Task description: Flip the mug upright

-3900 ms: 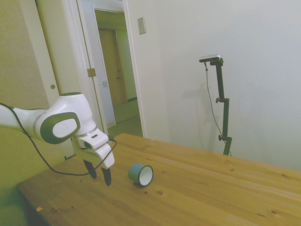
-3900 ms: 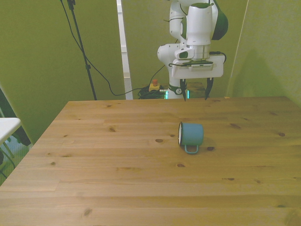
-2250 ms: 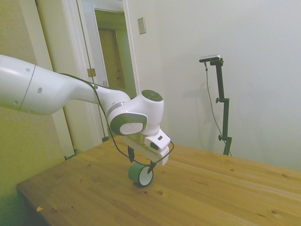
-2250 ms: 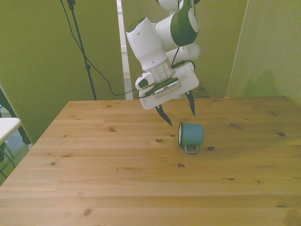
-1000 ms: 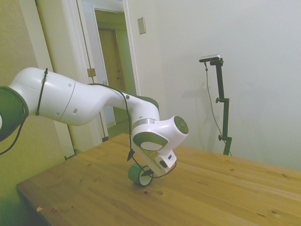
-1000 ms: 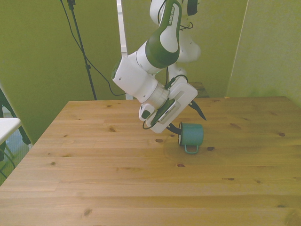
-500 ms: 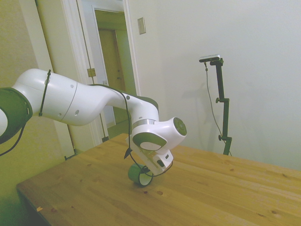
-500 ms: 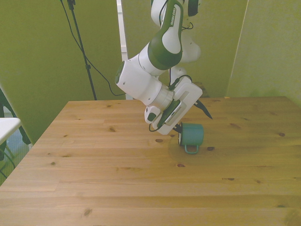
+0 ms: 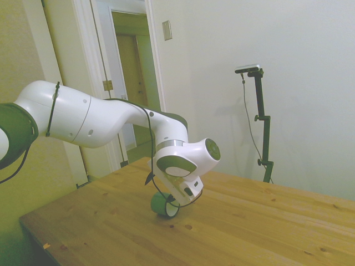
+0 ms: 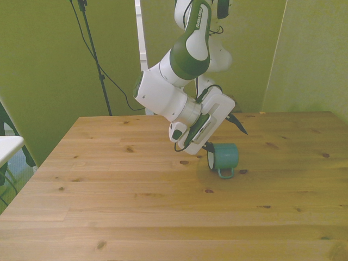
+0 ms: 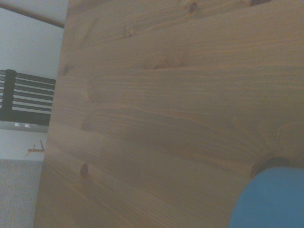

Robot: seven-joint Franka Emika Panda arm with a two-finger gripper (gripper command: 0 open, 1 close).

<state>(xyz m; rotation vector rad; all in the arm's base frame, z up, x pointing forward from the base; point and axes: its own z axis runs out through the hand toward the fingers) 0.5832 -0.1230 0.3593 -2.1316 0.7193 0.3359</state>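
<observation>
The mug (image 10: pixel 225 156) lies on its side right of centre in the front view, handle toward the camera, on the wooden table (image 10: pixel 136 217). Its teal wall fills the wrist view's lower right corner (image 11: pixel 270 199). Behind it, the gripper (image 10: pixel 224 134) tilts over the rim, fingers spread apart, holding nothing.

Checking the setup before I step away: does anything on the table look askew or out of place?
Only the mug: it lies on its side on the table, its mouth toward the front view's left and its handle toward the camera. The open gripper is tilted over it, one finger at the mouth. Nothing spilled or damaged shows.
</observation>
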